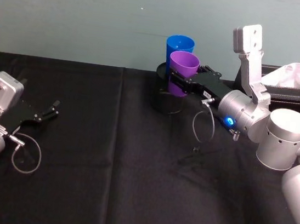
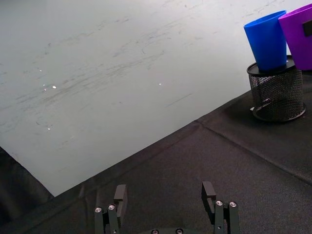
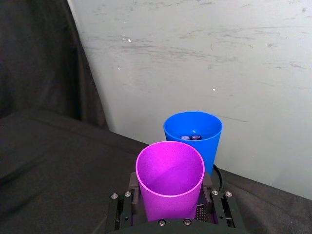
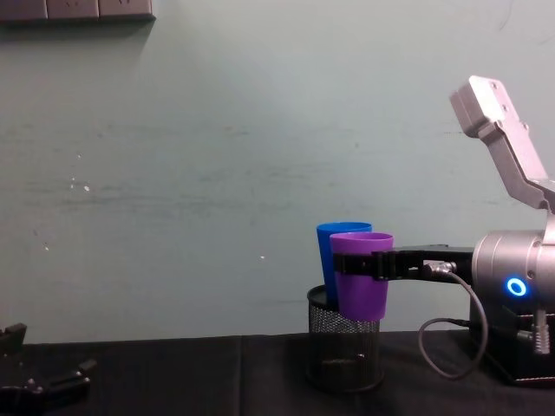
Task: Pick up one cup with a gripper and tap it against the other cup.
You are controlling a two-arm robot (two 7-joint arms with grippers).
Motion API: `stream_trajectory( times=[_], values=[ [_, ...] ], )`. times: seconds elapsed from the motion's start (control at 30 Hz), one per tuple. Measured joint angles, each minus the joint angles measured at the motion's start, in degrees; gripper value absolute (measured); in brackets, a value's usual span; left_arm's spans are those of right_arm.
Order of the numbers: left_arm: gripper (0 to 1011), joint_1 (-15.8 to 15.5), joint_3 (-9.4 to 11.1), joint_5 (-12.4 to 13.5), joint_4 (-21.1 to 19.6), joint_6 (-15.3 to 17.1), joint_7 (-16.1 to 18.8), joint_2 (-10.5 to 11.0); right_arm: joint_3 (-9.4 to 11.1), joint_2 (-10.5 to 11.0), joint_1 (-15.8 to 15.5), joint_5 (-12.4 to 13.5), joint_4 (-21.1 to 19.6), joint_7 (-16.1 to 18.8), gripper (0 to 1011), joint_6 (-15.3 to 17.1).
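Observation:
My right gripper (image 1: 183, 76) is shut on the purple cup (image 1: 183, 64) and holds it upright above the table at the back centre. The blue cup (image 1: 179, 43) stands just behind it on a black mesh pen holder (image 4: 345, 357). In the left wrist view the purple cup (image 2: 298, 36) seems to meet the rim of the blue cup (image 2: 267, 41). In the chest view the purple cup (image 4: 361, 290) overlaps the blue cup (image 4: 328, 238), with the fingers (image 4: 381, 265) clamped round its upper half. My left gripper (image 1: 52, 109) rests open and empty at the table's left.
A black tissue box (image 1: 294, 87) with a white tissue sticking out stands at the back right, behind my right arm. The pale wall rises right behind the cups. Black cloth (image 1: 109, 173) covers the table between the arms.

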Motion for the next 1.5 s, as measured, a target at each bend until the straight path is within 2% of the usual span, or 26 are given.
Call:
stream_trajectory(
  times=[0.3, 0.4, 0.7, 0.83, 0.97, 1.07, 1.23, 1.5],
  values=[
    [1000, 0.0, 0.0, 0.0, 0.0, 0.0, 0.0, 0.0, 0.02, 0.01, -0.06, 0.01, -0.17, -0.04, 726, 0.0],
    [1000, 0.0, 0.0, 0.0, 0.0, 0.0, 0.0, 0.0, 0.29, 0.44, -1.11, 0.39, -1.77, -0.1, 726, 0.16],
    [1000, 0.0, 0.0, 0.0, 0.0, 0.0, 0.0, 0.01, 1.0, 3.74, -8.4, 3.16, -12.12, 0.16, 726, 3.03],
    [1000, 0.0, 0.0, 0.0, 0.0, 0.0, 0.0, 0.0, 1.46, 5.83, -13.28, 4.67, -18.03, -0.01, 726, 3.56],
    [1000, 0.0, 0.0, 0.0, 0.0, 0.0, 0.0, 0.0, 1.22, 7.45, -16.74, 4.92, -21.3, -0.69, 726, 3.41],
    [1000, 0.0, 0.0, 0.0, 0.0, 0.0, 0.0, 0.0, 0.51, 8.62, -19.14, 4.18, -22.73, -1.32, 726, 2.53],
    [1000, 0.0, 0.0, 0.0, 0.0, 0.0, 0.0, 0.0, -0.13, 9.02, -21.14, 2.9, -21.9, -1.7, 726, -0.24],
    [1000, 0.0, 0.0, 0.0, 0.0, 0.0, 0.0, 0.0, -1.05, 8.1, -21.5, -0.31, -16.44, -1.39, 726, -6.68]
  ],
)
